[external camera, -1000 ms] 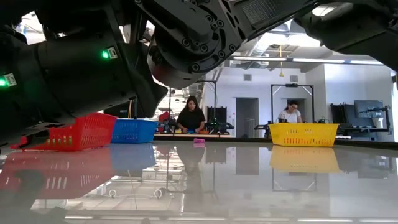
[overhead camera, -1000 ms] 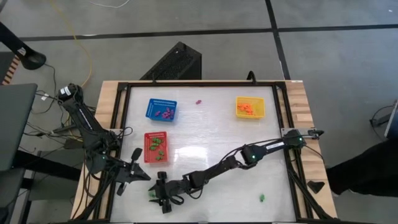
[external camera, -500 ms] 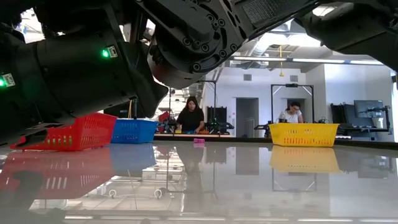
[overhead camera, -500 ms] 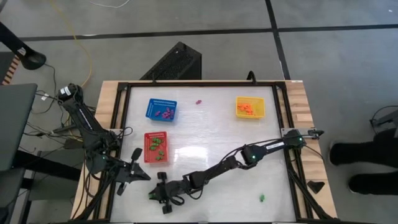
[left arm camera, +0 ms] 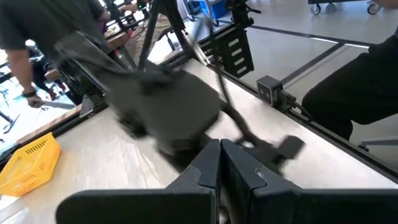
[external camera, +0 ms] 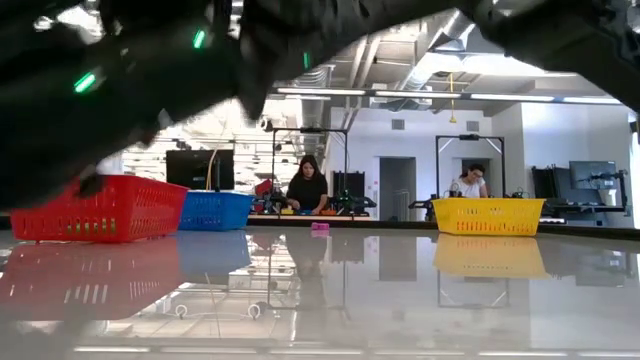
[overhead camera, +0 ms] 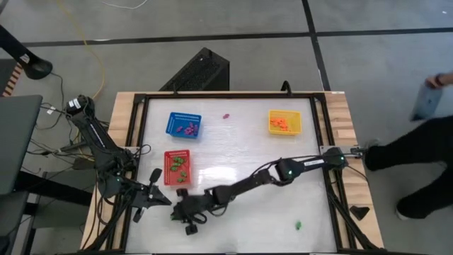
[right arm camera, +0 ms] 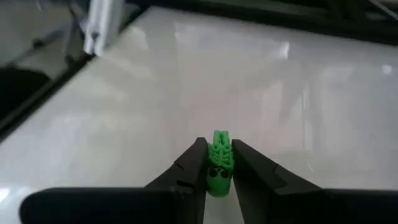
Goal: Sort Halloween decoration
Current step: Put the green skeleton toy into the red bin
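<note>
My right gripper hangs over the table's near left part, shut on a small green Halloween decoration. My left gripper waits at the near left edge, its fingers shut on nothing. A loose purple trinket lies on the table at the far middle. A green one lies near right. The red basket holds green trinkets. Purple ones are in the blue basket and orange ones in the yellow basket. My right gripper pinches the green trinket's two sides between its two fingertips. The trinket's length runs along the fingers and its far end sticks out a little past the tips. It looks lifted off the white tabletop.
The three baskets stand in the table's far half, the red one just beyond my right gripper. A black frame rims the table. A person walks past the table's right side. People sit in the room beyond.
My right gripper has taken hold of the green trinket that lay near the table's near left edge. It has risen with it and drawn a little toward the far edge. The trinket no longer lies on the table. A person has moved at the right.
</note>
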`<state>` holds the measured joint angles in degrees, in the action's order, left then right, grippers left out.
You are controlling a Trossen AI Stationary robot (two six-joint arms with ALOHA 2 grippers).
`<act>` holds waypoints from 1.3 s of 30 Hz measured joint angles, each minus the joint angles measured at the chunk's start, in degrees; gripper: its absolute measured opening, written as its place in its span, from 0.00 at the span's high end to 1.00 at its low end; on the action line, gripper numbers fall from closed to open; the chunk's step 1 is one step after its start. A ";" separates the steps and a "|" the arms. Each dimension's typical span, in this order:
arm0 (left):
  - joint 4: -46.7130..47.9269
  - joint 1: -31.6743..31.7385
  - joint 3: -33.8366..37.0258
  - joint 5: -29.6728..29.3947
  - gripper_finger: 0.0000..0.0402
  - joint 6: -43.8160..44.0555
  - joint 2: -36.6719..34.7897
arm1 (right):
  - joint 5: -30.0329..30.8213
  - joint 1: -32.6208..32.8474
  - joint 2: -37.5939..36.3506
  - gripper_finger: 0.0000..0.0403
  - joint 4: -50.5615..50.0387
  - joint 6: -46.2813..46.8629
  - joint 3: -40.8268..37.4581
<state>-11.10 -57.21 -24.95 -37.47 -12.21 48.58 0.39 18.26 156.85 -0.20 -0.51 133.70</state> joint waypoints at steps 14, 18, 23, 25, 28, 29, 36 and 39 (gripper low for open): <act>0.16 0.00 0.00 -0.90 1.00 0.00 0.00 | -8.16 -9.97 -19.26 0.76 -53.07 -5.97 0.11; 0.16 0.00 0.00 -1.07 1.00 0.00 0.01 | -8.14 -14.47 -21.77 0.76 -63.69 -7.94 0.16; 0.15 0.00 0.00 -1.36 1.00 0.09 0.00 | -8.35 -20.82 -22.79 0.76 -72.26 -9.75 0.16; 0.16 0.00 0.00 -1.40 1.00 0.08 0.00 | -10.22 -23.10 -22.66 0.76 -71.35 -9.90 0.13; 0.15 0.00 0.00 -1.44 1.00 -0.15 0.00 | -15.62 -24.77 -21.90 0.76 -64.10 -9.92 0.07; 0.16 0.00 0.00 -1.46 1.00 -0.17 0.01 | -17.36 -24.85 -21.72 0.76 -60.92 -9.92 0.07; 0.16 0.00 0.00 -1.60 1.00 -0.63 0.00 | -20.04 -21.66 -17.73 0.76 -37.56 -8.09 -0.27; 0.47 0.00 0.00 -1.57 1.00 -0.61 -0.01 | -19.67 -19.66 -15.36 0.76 -32.09 -8.06 -0.42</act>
<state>-10.63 -57.21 -24.95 -39.05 -12.82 48.57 -19.28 -1.40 141.49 -32.29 -8.57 133.28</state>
